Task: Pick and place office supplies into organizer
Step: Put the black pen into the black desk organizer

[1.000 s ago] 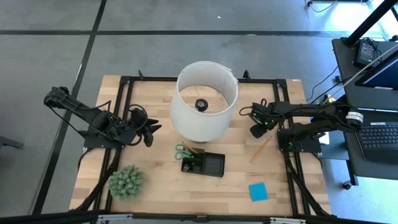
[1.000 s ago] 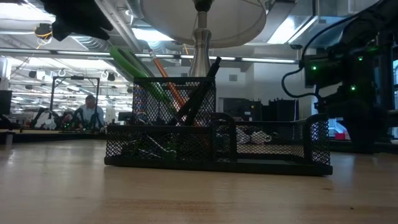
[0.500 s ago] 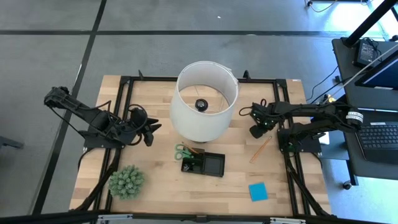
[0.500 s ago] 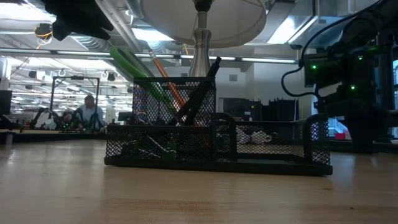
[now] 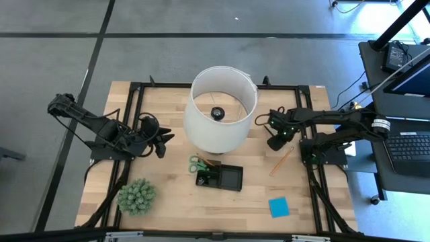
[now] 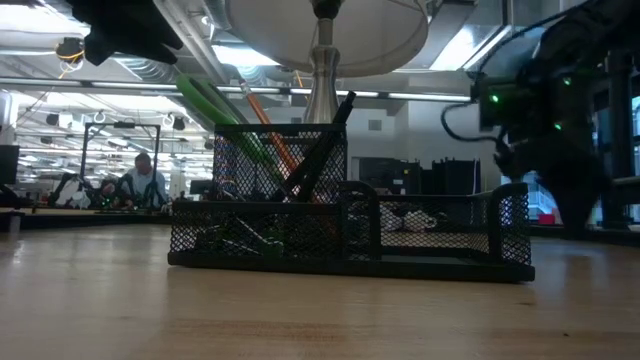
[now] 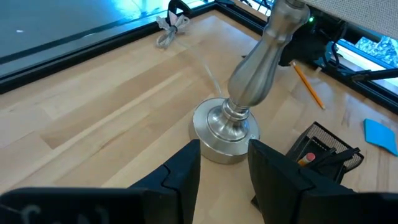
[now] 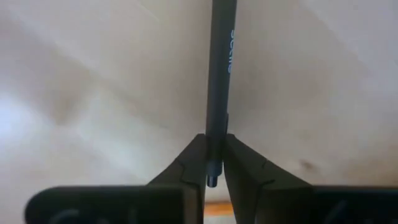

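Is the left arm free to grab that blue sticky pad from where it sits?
Probably not. The left gripper waits across the table; the lamp and organizer lie between it and the pad.

Readable text: almost none.
I see pale printed lettering running along the dark pen (image 8: 219,74) barrel in my right wrist view, but I can't make the letters out.

Dark jointed arms (image 5: 101,128), green lights, black cables
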Robot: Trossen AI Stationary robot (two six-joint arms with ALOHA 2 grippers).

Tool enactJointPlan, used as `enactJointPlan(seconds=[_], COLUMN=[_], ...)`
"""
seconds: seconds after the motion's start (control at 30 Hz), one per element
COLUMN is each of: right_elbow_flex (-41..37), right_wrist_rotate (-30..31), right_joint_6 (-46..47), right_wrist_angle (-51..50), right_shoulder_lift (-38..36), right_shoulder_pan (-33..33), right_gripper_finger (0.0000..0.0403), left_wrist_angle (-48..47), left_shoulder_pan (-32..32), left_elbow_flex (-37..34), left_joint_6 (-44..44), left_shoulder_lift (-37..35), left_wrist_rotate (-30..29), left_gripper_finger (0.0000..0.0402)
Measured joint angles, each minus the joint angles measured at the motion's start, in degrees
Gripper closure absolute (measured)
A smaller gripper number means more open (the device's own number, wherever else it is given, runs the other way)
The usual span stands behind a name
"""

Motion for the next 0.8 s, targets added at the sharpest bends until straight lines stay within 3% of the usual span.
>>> enactJointPlan(seconds=[0.17,0.43,0.63,0.8], right_elbow_flex=[3.17,4.8,4.8,4.82], right_wrist_rotate=[-6.55,-24.43,-28.31,-28.18], right_joint_6=[-1.88,-5.88,-5.58,-3.01], right_wrist_angle=[-0.11,-0.15,0.37,4.21], right_shoulder_lift=[-0.05,-0.16,-0.21,-1.03], right_shoulder_pan=[0.38,1.1,5.77,11.42], right_gripper_finger=[0.0353,0.0353,0.0353,0.0353], left_wrist_angle=[0.01,0.01,0.03,0.03], left_shoulder_pan=[0.0,0.0,0.0,0.0], left_elbow_flex=[0.0,0.0,0.0,0.0], left_joint_6=[0.0,-0.02,0.73,1.27], left_shoulder_lift=[0.0,0.0,0.0,0.01], left_wrist_rotate=[0.0,0.01,0.71,3.81], left_gripper_finger=[0.0274,0.0274,0.0274,0.0274])
